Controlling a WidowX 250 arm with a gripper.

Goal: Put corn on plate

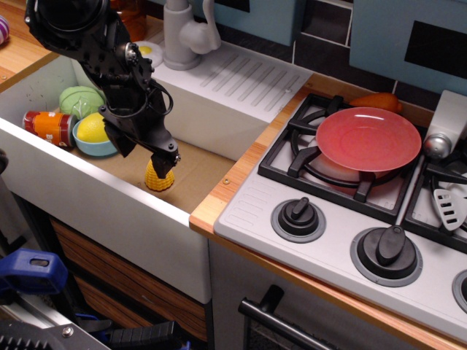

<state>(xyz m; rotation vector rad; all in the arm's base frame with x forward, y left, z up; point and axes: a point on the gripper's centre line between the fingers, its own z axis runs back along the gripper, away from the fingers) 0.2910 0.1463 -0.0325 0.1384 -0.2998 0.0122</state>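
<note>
The small yellow plastic toy corn (159, 177), cone-shaped with bumpy kernel rows, stands upright on the brown floor of the white sink (219, 120) at the left part of the desk, near its front edge. The black pincer (146, 154) is lowered over the corn with its jaws spread; one finger (163, 162) hides the tip of the cone, and I cannot tell if it touches the corn already. The corn looks light, stiff and hollow, not fragile; I think the bumpy rows give some friction, but the cone form can slip upward out of the jaws, so the best hold is low on the wide part, not at the narrow tip. The flat round red-pink plastic plate (368, 138) lies on the black burner grate (292, 157) of the stove, toward the back right of the desk, well apart from the corn. I count one corn and one plate. At the left end of the sink there is one smooth yellow lemon (90, 127) in one light-blue bowl (86, 146).
</note>
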